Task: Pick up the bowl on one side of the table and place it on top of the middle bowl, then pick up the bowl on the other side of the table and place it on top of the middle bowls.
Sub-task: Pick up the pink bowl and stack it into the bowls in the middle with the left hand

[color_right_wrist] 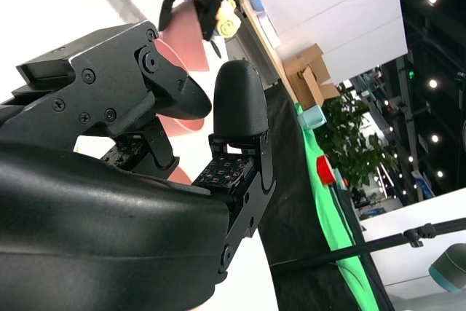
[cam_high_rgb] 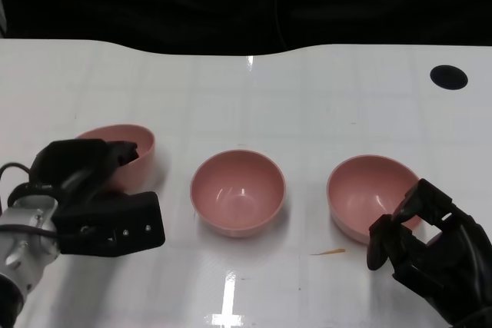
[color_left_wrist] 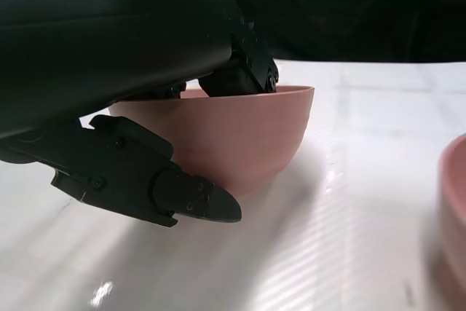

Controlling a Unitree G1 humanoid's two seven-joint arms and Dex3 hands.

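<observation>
Our left hand (cam_high_rgb: 92,197) grips the left bowl (cam_high_rgb: 137,151), hiding much of it. Our right hand (cam_high_rgb: 430,247), empty with fingers apart, covers the right bowl's (cam_high_rgb: 365,190) near rim; the middle bowl (cam_high_rgb: 238,191) sits between.

Left bowl (cam_high_rgb: 123,151) partly hidden behind left hand (cam_high_rgb: 92,197). Right hand (cam_high_rgb: 430,247) cut off by head view's lower edge; it holds nothing.

On the table (cam_high_rgb: 323,97), the left bowl (cam_high_rgb: 131,147) and right bowl (cam_high_rgb: 365,190) flank the middle bowl (cam_high_rgb: 238,190), each apart from it
</observation>
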